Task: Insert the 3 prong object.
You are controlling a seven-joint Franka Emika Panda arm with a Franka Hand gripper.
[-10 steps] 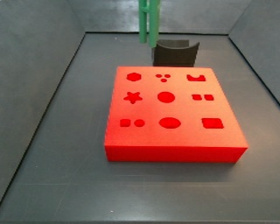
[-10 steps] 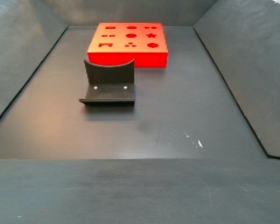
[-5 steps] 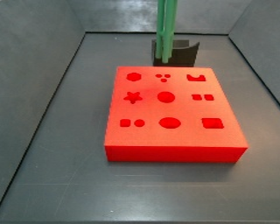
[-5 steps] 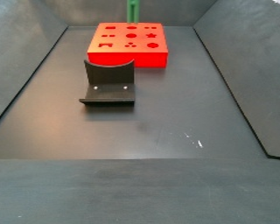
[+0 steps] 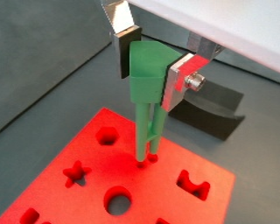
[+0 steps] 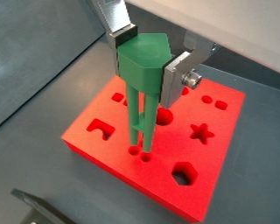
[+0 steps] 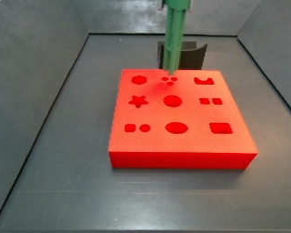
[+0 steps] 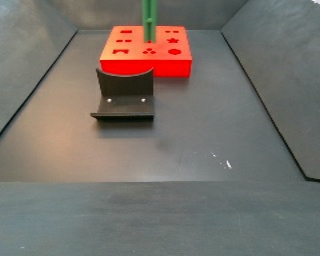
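My gripper (image 5: 156,63) is shut on the head of the 3 prong object (image 5: 147,77), a long bright green peg that hangs straight down; both wrist views show this (image 6: 142,70). Its prong tips are just above the red block (image 6: 171,162) at a cluster of small round holes (image 6: 150,159). The tips are not inside the holes. In a side view the peg (image 7: 173,36) stands upright over the block's back row (image 7: 170,80). The gripper is above the frame in both side views. The peg shows in the other one too (image 8: 148,14).
The red block (image 7: 178,123) has several shaped holes in its top. The dark fixture (image 7: 185,53) stands just behind the block and shows nearer the camera in a side view (image 8: 124,95). Grey walls (image 7: 45,82) enclose the dark floor.
The green peg has moved from above the fixture forward over the block and has come down, so its tips are now just above the small holes.
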